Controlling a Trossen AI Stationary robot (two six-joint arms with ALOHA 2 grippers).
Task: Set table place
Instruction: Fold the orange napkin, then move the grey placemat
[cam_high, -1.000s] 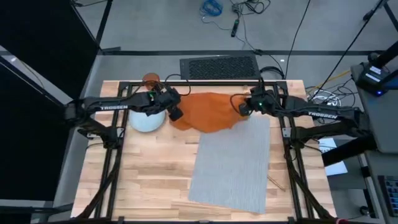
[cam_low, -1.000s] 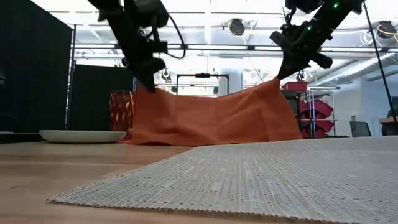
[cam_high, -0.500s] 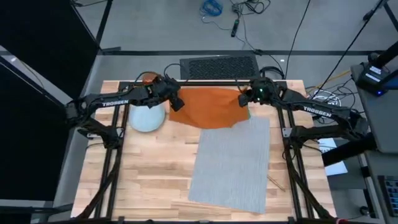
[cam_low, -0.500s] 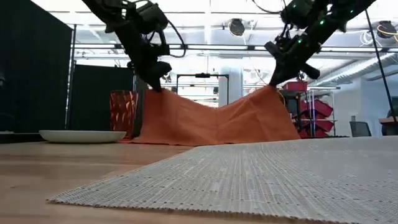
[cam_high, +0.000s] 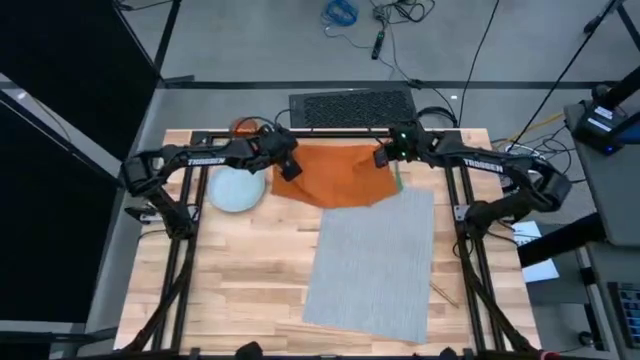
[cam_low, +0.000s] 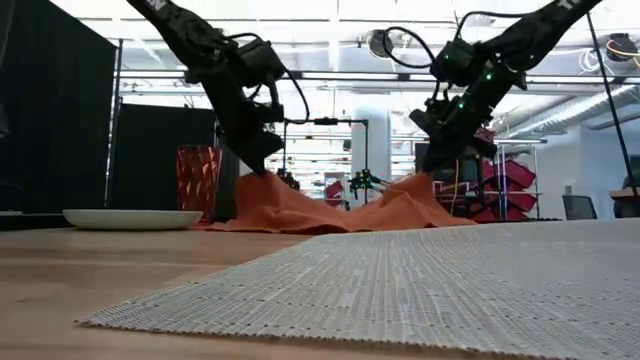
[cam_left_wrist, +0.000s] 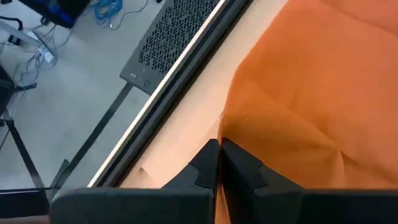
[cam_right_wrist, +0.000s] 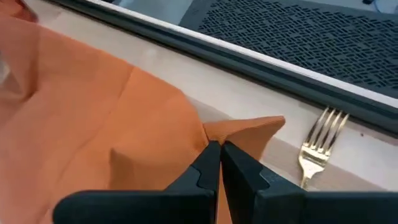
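Observation:
The orange napkin (cam_high: 335, 172) lies spread near the table's far edge, just beyond the grey placemat (cam_high: 375, 260). Its two far corners are raised and its middle (cam_low: 335, 215) sags onto the wood. My left gripper (cam_high: 288, 168) is shut on its left far corner and my right gripper (cam_high: 383, 157) on its right far corner. The pale-blue plate (cam_high: 237, 190) rests on the table left of the napkin. The orange tumbler (cam_high: 243, 127) stands behind the plate. A gold fork (cam_right_wrist: 317, 149) lies on the table beside the napkin's right corner. My left gripper pinches the napkin's left far corner (cam_left_wrist: 227, 124) between its two fingers, slanting down from above. That corner is raised slightly (cam_low: 262, 172) and the cloth slopes slack from it to the table. My right gripper pinches the right far corner (cam_right_wrist: 217, 132) between its two fingers, slanting down from above. A small flap (cam_right_wrist: 261, 126) sticks out past the fingertips. The corner is held just above the table (cam_low: 420, 180), and the cloth falls slack from it.
The black frame rail (cam_high: 340, 131) runs along the far edge right behind both grippers. Another piece of cutlery (cam_high: 445, 292) lies on the wood right of the placemat. The near left of the table (cam_high: 240, 280) is bare wood.
Both grippers have gone down and toward the table's far edge, still shut on the napkin's corners. The napkin, which hung as a tall upright sheet between them, has sunk. Its middle now lies on the table and only the corners stay raised.

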